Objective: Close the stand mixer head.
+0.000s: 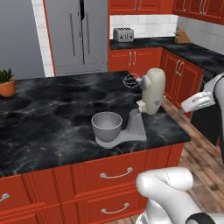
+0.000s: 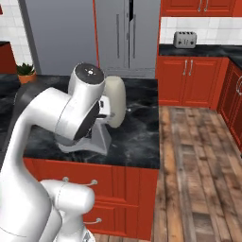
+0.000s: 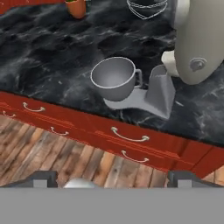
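The claw (image 3: 109, 177) is hanging open, apart from the tilted-up stand mixer head (image 1: 153, 89); grey bowl (image 1: 106, 124) sitting below, potted plant (image 1: 6, 83) far left.

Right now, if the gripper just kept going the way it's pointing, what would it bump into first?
Probably the red drawer fronts under the counter edge, or the grey bowl just above them. The gripper sits well back, so depth is hard to judge.

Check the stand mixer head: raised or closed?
Raised. The stand mixer head tilts back, its whisk well above the grey bowl.
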